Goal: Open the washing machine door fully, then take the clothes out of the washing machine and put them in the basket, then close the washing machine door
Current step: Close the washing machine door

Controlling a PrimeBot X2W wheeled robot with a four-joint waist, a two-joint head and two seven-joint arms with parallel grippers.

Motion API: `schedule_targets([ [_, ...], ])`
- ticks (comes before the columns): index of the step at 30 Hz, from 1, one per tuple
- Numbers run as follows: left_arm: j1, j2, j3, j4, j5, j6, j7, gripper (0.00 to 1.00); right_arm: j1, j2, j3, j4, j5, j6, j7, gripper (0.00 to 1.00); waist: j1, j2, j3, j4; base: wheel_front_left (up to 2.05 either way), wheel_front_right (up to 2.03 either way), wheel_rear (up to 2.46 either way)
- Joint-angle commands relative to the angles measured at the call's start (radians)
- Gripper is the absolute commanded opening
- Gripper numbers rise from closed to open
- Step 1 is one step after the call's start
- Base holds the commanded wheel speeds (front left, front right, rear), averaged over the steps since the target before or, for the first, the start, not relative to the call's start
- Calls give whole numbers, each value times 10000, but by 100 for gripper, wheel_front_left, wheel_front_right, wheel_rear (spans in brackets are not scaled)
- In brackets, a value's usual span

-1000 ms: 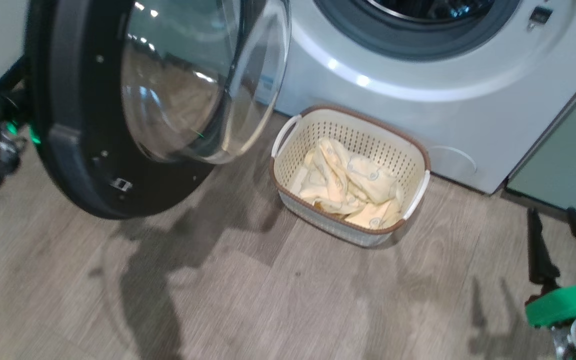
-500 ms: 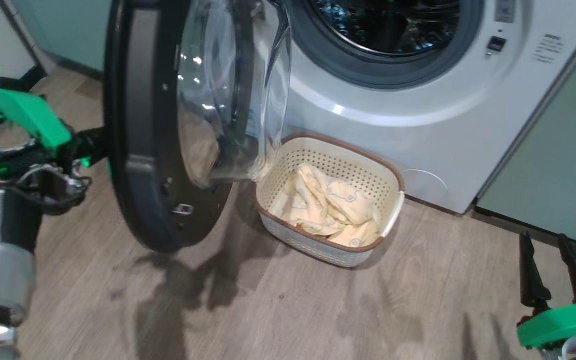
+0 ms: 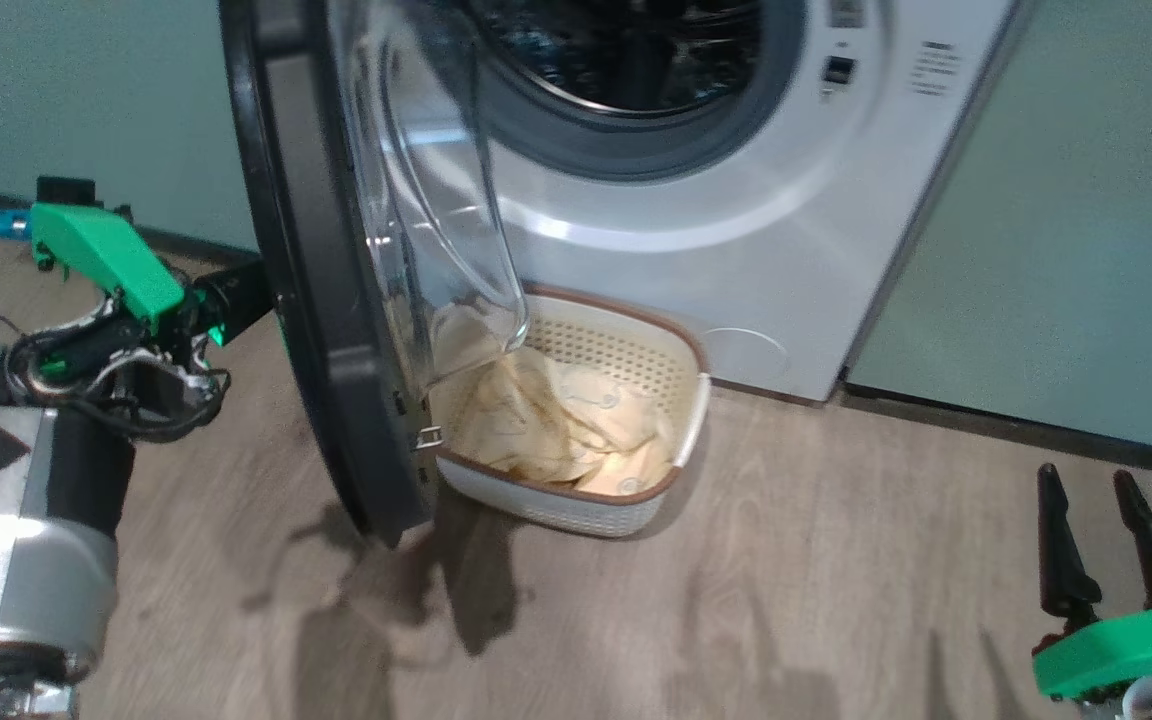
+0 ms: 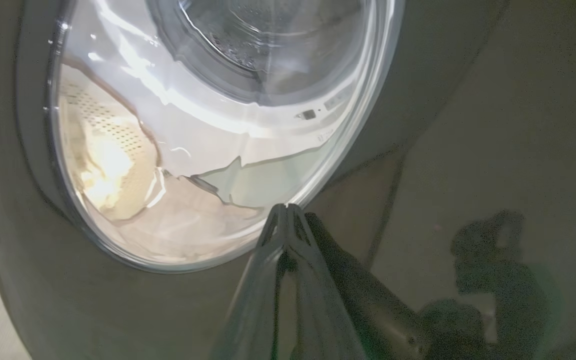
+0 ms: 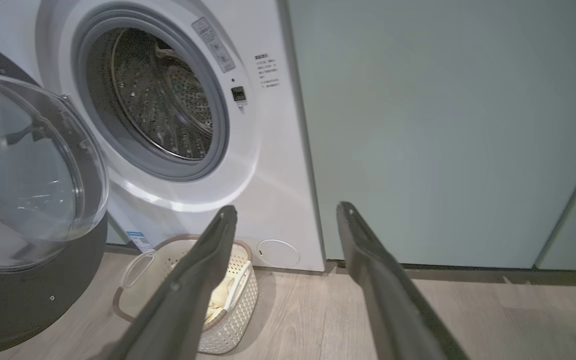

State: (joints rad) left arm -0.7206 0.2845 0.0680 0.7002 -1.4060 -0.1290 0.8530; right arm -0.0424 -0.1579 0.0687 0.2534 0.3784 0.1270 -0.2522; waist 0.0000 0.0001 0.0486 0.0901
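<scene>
The washing machine door (image 3: 306,300) stands partly open, edge-on in the head view, its clear bowl hanging over the left end of the basket (image 3: 684,400). The left gripper (image 4: 286,208) is pinched shut with nothing between its fingers, tips touching the door's glossy black outer face just beside the glass. Pale yellow clothes (image 3: 591,420) lie heaped in the basket, which sits on the wood floor (image 3: 786,600) close before the washing machine (image 3: 736,250). The right gripper (image 3: 1084,478) hangs spread wide and empty, well apart, before the pale green cabinet (image 3: 1066,250).
</scene>
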Motion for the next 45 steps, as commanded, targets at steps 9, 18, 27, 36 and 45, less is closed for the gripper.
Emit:
schedule_targets([
  [9, 329, 22, 610, -900, -346, -17, -579, 0, 39, -318, 55, -328, 30, 37, -96, 100, 0, -1, -303, -1501, 0, 0, 0],
  [18, 491, -320, 777, -936, -452, -17, -1349, 0, 3, -455, 34, -395, 39, 37, -96, 100, 0, -1, -318, -2509, 0, 0, 0],
  [27, 535, -440, 832, -931, -522, -17, -2027, 0, 14, -525, 103, -447, 59, 37, -96, 100, 0, -1, -245, -3222, 0, 0, 0],
  [36, 724, -525, 540, -1059, -418, -17, -2583, 0, 69, -432, 29, -448, 28, 37, -96, 100, 0, -1, -256, -2818, 0, 0, 0],
  [45, 877, -240, 121, -1125, 215, -17, -3618, 100, 93, -351, 1, -392, 74, 37, -96, 100, 0, -1, -373, -2060, 0, 0, 0],
])
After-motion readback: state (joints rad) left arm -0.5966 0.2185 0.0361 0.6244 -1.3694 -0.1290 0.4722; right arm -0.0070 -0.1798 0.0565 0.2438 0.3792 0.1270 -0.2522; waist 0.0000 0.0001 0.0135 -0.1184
